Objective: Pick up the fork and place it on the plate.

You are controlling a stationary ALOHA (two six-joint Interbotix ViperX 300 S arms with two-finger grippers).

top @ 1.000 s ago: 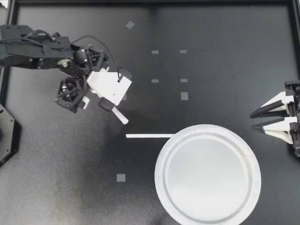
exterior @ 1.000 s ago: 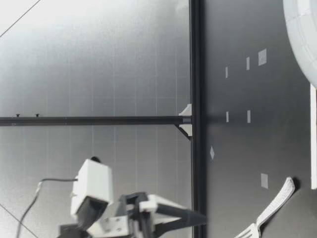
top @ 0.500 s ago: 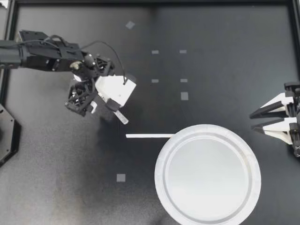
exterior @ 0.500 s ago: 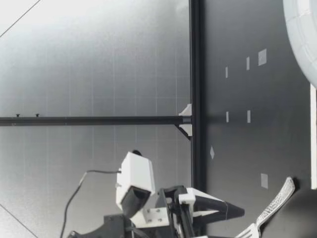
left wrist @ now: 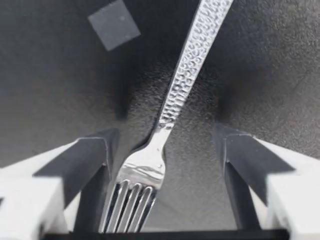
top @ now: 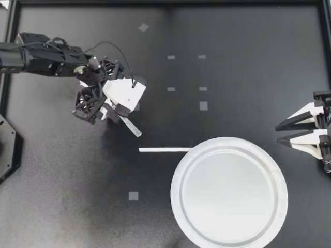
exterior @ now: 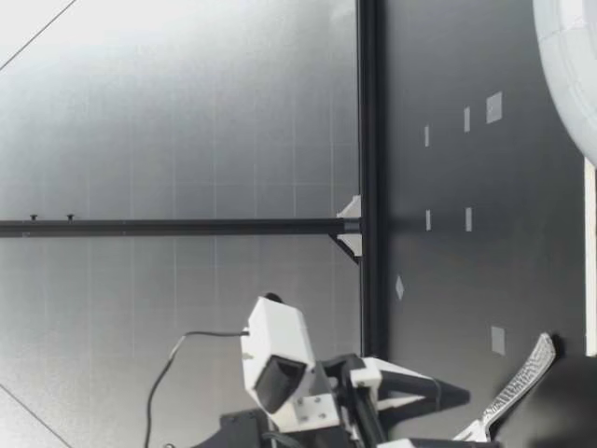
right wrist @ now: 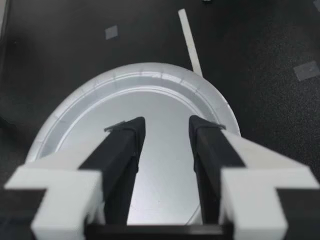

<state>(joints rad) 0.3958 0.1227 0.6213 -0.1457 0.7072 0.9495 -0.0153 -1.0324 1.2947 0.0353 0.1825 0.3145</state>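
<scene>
Two fingers of our left gripper (top: 111,109) stand wide astride the fork (top: 132,127), lying on the desk (top: 62,196) short of the plate (top: 176,194). Grasping step: we must close on its neck, then lift.

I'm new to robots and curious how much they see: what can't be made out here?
Top view: the fork has its head hidden under my left gripper; only the handle end shows.
Left wrist view: the tine tips sit behind the gripper's base; the edge cuts off the handle.
Low view: the plate is mostly cut off.
</scene>
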